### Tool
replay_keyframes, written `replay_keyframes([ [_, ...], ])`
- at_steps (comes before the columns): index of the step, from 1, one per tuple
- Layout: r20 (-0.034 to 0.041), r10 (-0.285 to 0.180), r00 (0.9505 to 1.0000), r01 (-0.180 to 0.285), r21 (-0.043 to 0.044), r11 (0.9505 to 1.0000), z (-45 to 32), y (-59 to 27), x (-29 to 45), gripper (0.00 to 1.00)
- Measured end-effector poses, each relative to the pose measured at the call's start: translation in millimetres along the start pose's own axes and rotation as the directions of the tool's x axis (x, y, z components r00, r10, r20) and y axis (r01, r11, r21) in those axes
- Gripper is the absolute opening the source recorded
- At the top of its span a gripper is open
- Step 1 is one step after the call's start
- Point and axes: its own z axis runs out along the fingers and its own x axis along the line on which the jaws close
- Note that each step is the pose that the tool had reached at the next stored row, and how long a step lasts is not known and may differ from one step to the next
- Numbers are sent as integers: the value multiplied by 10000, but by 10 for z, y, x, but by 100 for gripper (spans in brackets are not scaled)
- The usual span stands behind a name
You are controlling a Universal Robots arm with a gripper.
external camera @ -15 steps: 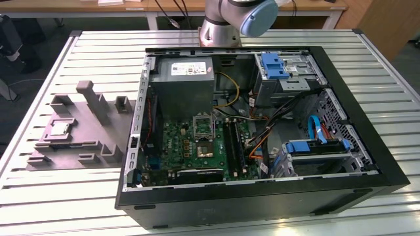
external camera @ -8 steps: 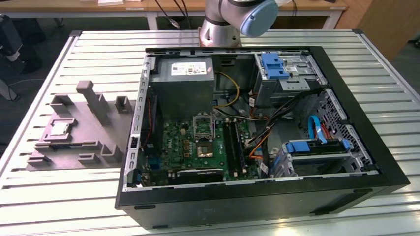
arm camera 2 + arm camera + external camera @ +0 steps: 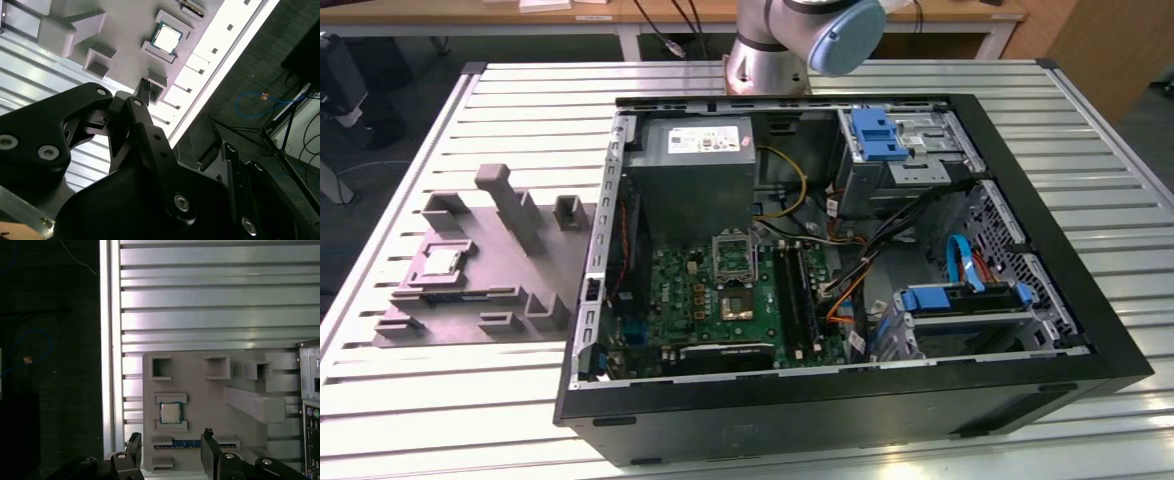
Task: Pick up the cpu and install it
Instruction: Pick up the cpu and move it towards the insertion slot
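Jaws: set wide apart with nothing held between them. Two black fingers (image 3: 207,440) show in the first wrist view with open space between.

Cpu (image 3: 170,412): small flat square chip with a silvery-grey metal top and a dark blue-green rim. It lies flat in a square recess of the tray, framed by low ribs on two sides. It is seen in both wrist views (image 3: 166,37) and in the exterior view (image 3: 443,262). It is apart from the jaws and not in contact with them.

Tray (image 3: 200,395): grey moulded plastic with upright blocks and several open pockets. It rests on the tabletop, just beside the case at the exterior view's left (image 3: 520,270).

Tabletop (image 3: 440,400): ribbed pale aluminium slats.

Computer case (image 3: 854,410): black tower lying on its side, side panel off, interior exposed.

Motherboard (image 3: 687,290): green circuit board on the case floor.

Socket (image 3: 734,255): rectangular and metal-framed, set on the motherboard, well apart from the cpu.

Robot arm (image 3: 787,45): silver segment with a blue-grey joint cap, at the far edge of the case in the exterior view.
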Motion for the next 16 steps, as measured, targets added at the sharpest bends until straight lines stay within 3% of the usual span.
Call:
replay_keyframes([
  [6, 0, 0, 10000, 0, 0, 10000, 108, -5, 1, 59],
  [10, -1, -16, 10000, 15, -11, 10000, 134, -6, 2, 59],
  [13, -18, -355, 9994, 355, -22, 9994, 153, -6, 2, 59],
  [16, -21, -401, 9992, 401, -24, 9992, 184, -8, 2, 59],
])
